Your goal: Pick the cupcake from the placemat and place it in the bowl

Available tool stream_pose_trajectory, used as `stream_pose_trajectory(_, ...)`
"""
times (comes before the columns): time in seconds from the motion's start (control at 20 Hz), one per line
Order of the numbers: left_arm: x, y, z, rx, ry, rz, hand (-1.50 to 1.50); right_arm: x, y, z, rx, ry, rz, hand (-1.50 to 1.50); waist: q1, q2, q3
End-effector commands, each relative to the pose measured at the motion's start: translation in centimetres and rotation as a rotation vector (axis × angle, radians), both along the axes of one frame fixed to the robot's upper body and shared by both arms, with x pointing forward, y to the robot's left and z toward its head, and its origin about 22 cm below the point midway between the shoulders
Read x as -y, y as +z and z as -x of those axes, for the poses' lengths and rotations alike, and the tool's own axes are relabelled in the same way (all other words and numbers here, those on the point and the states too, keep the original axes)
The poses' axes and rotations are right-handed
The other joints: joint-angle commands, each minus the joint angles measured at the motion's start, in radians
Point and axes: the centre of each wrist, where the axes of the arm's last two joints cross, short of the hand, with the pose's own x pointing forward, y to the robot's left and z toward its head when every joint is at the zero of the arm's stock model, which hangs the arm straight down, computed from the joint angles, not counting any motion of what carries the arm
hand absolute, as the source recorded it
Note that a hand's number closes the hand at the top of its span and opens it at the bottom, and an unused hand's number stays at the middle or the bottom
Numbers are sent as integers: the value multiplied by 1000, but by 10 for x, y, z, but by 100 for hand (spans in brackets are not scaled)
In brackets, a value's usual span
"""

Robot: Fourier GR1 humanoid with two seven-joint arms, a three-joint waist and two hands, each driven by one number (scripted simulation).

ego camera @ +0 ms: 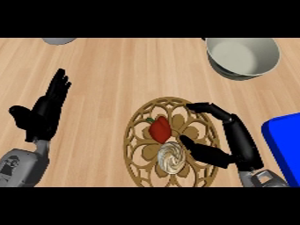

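A round, openwork placemat [139, 132] of pale wood lies on the wooden worktop [126, 70], and everything else is easiest placed from it. On the mat, toward its near side, sits the cupcake [171, 158] with its swirl of white frosting. Just beyond the cupcake, nearer the middle of the mat, lies a red pepper [160, 129] with a small green stem.

The right hand [227, 140] comes in over the mat's right edge. Its fingers are bent and arch over the far right rim of the mat, while the thumb points in toward the cupcake and ends just beside it. Nothing is held between them; the cupcake stands apart from the fingers.

Well off to the left of the mat, the left hand [45, 112] rests open with its fingers straight, holding nothing.

Beyond the mat and to its right stands the grey bowl [243, 57], with nothing in it. To the right of the mat, past the right hand, a blue block [295, 145] shows at the edge. Far beyond the mat to the left, part of a grey round thing [60, 41] shows.
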Motion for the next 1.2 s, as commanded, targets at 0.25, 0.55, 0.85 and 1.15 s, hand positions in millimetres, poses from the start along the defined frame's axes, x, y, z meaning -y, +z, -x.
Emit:
stream_pose_trajectory(0.25, 48, -8, 16, -22, -70, 16, 0, -56, -1, 96, 284, -78, -150, -150, 19, 10, 2)
stream_pose_trajectory(0.55, 21, -6, 20, -10, -66, 9, 0, -36, 33, 109, 192, -197, 84, -150, 22, 10, 0)
stream_pose_trajectory(0.85, 47, -23, 26, -44, -73, 14, 0, -46, 67, 94, -21, -151, 157, -150, 36, 17, 1)
stream_pose_trajectory(1.15, 52, -1, 20, -22, -102, 26, 0, -56, 76, 86, -212, -129, 297, -150, 38, 15, 2)
